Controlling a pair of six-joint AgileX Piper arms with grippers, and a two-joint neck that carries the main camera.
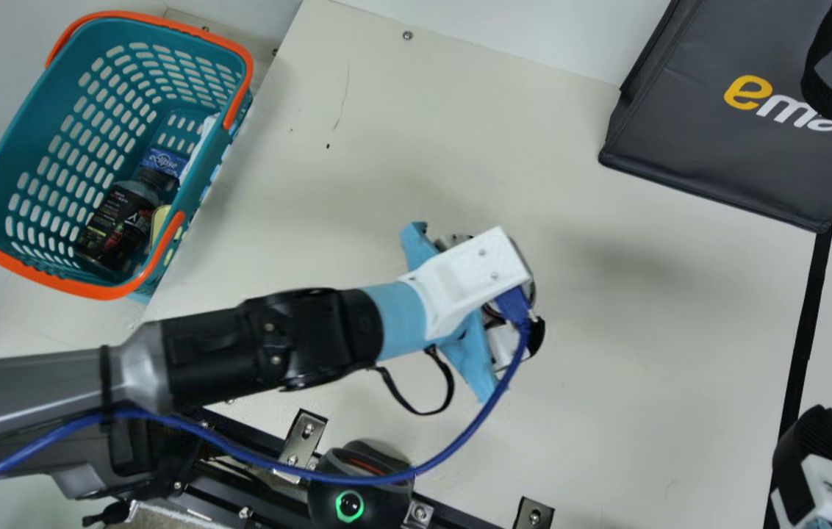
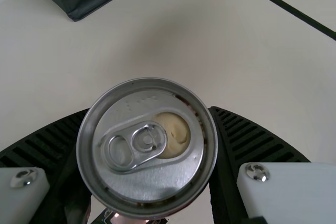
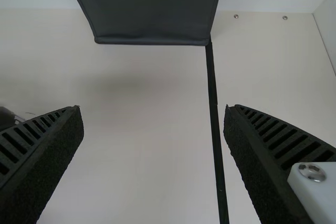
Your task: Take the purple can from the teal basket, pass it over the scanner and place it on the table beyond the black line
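Purple can (image 2: 157, 179): lid up, short of the black line (image 3: 213, 103), well apart from it.
Left fingers (image 2: 252, 135): pinching the can from two sides.
Pull tab (image 2: 135, 144): flat; keep any grip off it.
Can's side: thin metal, I'd judge; dents if squeezed, probably slippery; grip below the rim (image 2: 81, 148).
Can's weight: I cannot tell.
Right fingers (image 3: 252, 156): spread, holding nothing, near the black line.

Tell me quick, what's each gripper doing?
Left gripper: closed on the can.
Right gripper: open, holding nothing.
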